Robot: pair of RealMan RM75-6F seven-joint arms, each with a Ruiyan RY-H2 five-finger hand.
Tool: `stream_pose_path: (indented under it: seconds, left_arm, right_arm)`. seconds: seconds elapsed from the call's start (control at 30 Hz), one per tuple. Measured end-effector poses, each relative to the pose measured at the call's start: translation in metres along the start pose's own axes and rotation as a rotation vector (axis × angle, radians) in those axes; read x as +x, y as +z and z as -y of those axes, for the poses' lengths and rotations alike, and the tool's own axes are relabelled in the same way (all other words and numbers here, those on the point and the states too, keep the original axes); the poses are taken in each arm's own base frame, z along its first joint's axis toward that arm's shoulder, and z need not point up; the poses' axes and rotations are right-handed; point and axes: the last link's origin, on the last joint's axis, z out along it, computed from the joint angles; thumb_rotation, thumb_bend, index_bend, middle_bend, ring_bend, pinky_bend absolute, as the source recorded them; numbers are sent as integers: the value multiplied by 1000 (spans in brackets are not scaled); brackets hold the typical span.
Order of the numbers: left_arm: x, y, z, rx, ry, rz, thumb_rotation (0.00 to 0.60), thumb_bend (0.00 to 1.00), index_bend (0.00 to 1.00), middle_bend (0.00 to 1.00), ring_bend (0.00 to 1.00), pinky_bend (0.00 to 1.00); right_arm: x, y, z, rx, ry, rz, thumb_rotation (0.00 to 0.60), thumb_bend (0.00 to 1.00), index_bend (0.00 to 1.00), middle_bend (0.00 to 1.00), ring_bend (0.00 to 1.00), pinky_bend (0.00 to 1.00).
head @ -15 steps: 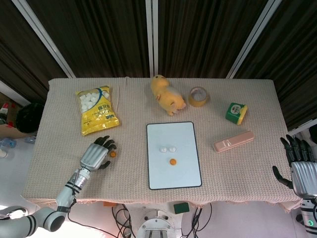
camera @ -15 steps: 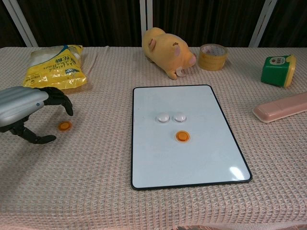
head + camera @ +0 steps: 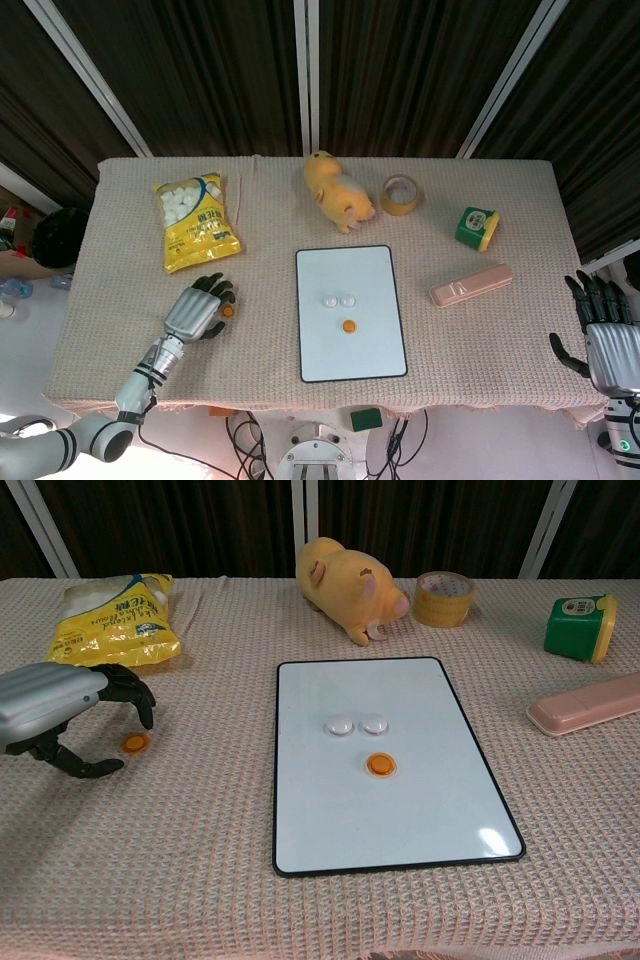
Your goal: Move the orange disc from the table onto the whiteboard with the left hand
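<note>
My left hand (image 3: 55,715) hovers over the left part of the table (image 3: 120,350), open, its dark fingers (image 3: 125,692) arched downward with the thumb spread toward the near edge; it grips nothing. The orange disc (image 3: 134,743) lies on the woven cloth just to the right of that hand, under the curled fingertips; whether they touch it cannot be told from either view. In the head view the same disc (image 3: 229,311) sits beside the fingertips of my left hand (image 3: 195,312), well apart from the whiteboard (image 3: 330,810). The whiteboard lies flat at the centre of the table, black-rimmed, and carries two white discs (image 3: 357,724) side by side and, just nearer than them, a second orange disc (image 3: 380,764). My right hand (image 3: 610,340) hangs off the right edge of the table, fingers apart and pointing away, empty. Far from me stand a yellow snack bag (image 3: 115,620) at the left, a yellow plush animal (image 3: 350,595) beyond the whiteboard, a roll of tape (image 3: 445,598) to its right, and a green container (image 3: 577,627) at the far right. A pink case (image 3: 585,704) lies to the right of the whiteboard.
</note>
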Motion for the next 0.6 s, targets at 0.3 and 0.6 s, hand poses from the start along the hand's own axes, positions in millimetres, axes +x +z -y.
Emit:
stream_pose_path:
  seconds: [0.3,0.6]
  left_arm:
    - [0,2,3,11,3,13,600,310,416,226,107,209]
    - [3,3,-1,-15,-48,-1,600,311,478,252,107,212]
  right_arm:
    - [-7,3,-2,-10,-2,23,600,327,0,0,0,0]
    - [-8,6,-3,-13,2,20,600,327,0,0,0,0]
